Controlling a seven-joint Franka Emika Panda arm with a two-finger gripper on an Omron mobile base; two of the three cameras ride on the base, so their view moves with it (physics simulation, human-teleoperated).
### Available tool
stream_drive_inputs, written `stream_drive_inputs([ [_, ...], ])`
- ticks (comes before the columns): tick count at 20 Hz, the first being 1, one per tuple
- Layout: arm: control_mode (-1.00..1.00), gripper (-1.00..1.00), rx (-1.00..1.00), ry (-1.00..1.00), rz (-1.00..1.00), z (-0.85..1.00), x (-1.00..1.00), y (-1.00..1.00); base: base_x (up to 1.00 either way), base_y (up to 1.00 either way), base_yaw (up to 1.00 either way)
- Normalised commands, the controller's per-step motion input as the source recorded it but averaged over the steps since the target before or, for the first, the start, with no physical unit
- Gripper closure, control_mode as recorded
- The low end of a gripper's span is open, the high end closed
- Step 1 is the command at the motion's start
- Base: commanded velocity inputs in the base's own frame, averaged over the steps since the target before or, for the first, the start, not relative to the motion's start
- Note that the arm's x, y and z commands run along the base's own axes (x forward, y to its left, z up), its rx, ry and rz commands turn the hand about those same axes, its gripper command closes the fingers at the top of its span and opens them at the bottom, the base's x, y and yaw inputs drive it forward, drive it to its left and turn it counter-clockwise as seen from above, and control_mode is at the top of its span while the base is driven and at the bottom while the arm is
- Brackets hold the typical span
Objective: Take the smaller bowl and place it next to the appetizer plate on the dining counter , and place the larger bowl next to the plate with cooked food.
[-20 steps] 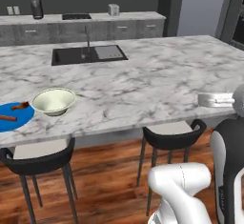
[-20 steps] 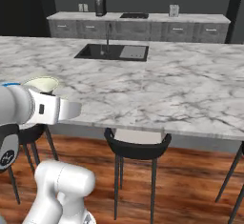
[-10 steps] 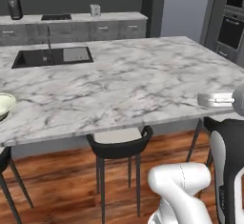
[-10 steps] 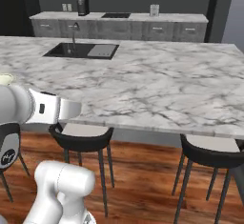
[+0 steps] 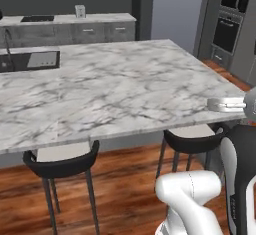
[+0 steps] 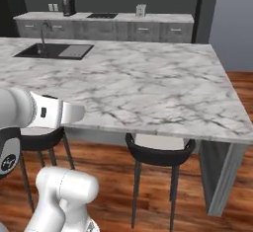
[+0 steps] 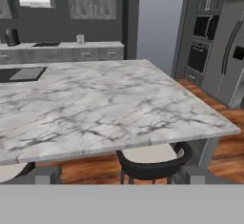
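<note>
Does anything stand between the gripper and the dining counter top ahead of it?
Nothing visible does. The open gripper faces the dining counter directly; a black stool sits tucked below its near edge, and the sink lies off to one side.

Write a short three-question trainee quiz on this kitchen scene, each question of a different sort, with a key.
1. True or false: the gripper is holding a bowl.
2. Multiple choice: what is set into the dining counter at its far left? A) a black sink B) a stove C) a blue plate
3. Fill in: the seats tucked under the counter's near edge are black ____.

Key: 1 false, the fingertips stand wide apart with nothing between them; 2 A; 3 stools.
</note>
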Motion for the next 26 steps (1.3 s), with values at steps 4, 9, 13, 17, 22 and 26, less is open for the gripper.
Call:
stream_drive_inputs([
  [4,1.0,-1.0,0.0,0.0,0.0,0.0,0.0,0.0,-0.03,-1.0,0.0],
  [9,1.0,-1.0,0.0,0.0,0.0,0.0,0.0,0.0,0.0,-1.0,0.0],
  [13,1.0,-1.0,0.0,0.0,0.0,0.0,0.0,0.0,-0.04,-1.0,0.0],
  [17,1.0,-1.0,0.0,0.0,0.0,0.0,0.0,0.0,-0.06,-1.0,0.0],
  [22,1.0,-1.0,0.0,0.0,0.0,0.0,0.0,0.0,-0.03,-1.0,0.0],
  [26,1.0,-1.0,0.0,0.0,0.0,0.0,0.0,0.0,0.0,-1.0,0.0],
])
